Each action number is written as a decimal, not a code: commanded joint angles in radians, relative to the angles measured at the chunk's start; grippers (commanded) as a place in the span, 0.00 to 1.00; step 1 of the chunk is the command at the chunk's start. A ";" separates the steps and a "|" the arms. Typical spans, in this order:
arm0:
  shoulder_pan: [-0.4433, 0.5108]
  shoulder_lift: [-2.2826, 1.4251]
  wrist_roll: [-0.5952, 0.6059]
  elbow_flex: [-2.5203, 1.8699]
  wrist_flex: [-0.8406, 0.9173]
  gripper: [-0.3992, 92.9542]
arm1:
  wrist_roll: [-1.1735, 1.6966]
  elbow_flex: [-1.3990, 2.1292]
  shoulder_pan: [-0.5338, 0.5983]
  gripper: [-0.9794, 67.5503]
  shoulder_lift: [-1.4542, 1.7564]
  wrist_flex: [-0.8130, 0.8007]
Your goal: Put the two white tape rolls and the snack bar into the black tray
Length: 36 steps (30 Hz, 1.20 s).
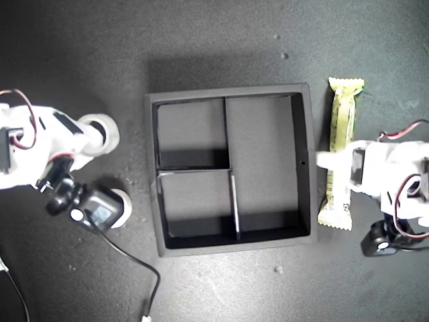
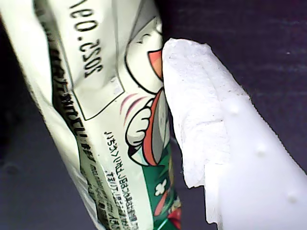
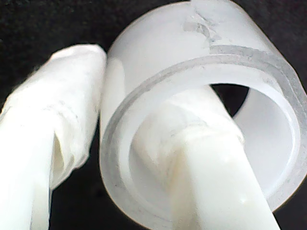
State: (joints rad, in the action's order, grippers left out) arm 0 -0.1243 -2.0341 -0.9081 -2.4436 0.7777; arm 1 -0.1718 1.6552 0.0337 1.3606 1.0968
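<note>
The snack bar, in a pale cream and green wrapper, lies on the dark table beside the black tray, at the exterior view's right. My first gripper straddles its middle. One white finger presses the wrapper; the other is hidden. One white tape roll sits at the exterior view's left. My second gripper is shut on its wall, one finger inside the ring, one outside. Another white tape roll shows partly under that arm. All tray compartments hold nothing.
A black cable runs from the second arm toward the near edge of the exterior view. Small crumbs dot the dark tabletop. The tray's dividers stand between its compartments.
</note>
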 commanded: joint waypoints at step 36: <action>0.094 1.163 0.155 2.140 1.052 0.01 | 0.126 -1.270 0.127 0.04 -0.437 0.446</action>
State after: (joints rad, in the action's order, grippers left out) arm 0 -0.0460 -0.9097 -0.7363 -0.4034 1.8147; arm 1 -0.1718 0.4126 0.1365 0.9143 1.6076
